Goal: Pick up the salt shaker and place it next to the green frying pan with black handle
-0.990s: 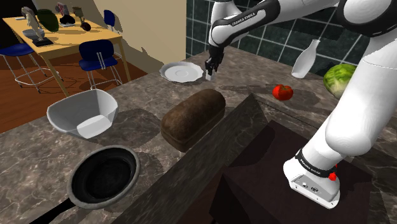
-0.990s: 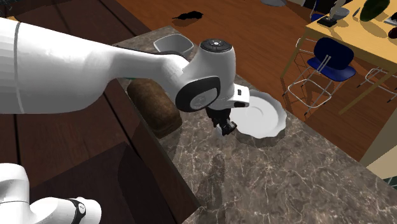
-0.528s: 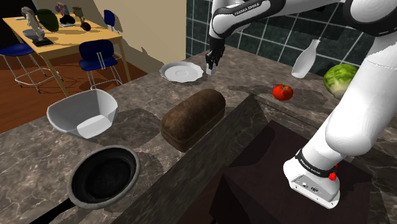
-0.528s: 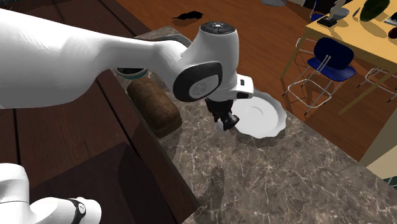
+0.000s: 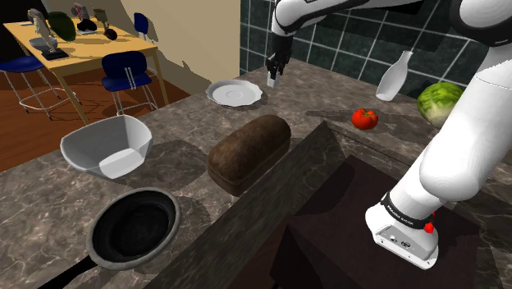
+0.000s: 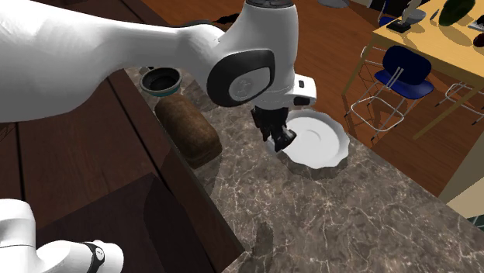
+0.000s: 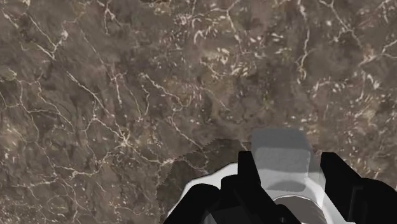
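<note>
The end effector [image 5: 276,71] is clamped on the grey shaker [image 7: 282,154], which sits between its fingers above the table [image 7: 121,95], near the plate [image 5: 232,93].

Hand [image 5: 276,74] with clasped salt shaker [image 7: 280,156] higher above the counter [image 5: 189,156], farther from the plate [image 5: 234,92] than before.

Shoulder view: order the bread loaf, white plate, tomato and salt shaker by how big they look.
1. bread loaf, also nearest the camera
2. white plate
3. tomato
4. salt shaker, far back, so its true size is unsure
</note>
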Robot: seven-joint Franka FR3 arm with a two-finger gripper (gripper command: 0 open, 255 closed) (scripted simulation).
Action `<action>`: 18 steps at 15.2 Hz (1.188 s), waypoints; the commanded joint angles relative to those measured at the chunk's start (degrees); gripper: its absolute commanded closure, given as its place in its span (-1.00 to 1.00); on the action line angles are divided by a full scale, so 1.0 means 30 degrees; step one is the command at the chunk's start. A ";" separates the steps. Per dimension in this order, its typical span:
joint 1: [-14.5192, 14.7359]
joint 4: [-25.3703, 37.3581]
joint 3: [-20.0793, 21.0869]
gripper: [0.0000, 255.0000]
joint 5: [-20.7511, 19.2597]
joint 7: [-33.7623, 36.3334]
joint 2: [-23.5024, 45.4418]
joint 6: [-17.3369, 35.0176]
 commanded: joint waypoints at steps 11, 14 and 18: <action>0.1411 -0.0728 0.1164 1.00 -0.0376 0.2595 -0.1674 -0.1221; 0.2074 -0.1262 0.1806 1.00 -0.0503 0.3944 -0.2143 -0.1308; 0.2962 -0.1658 0.2695 1.00 -0.0617 0.5752 -0.2520 -0.1503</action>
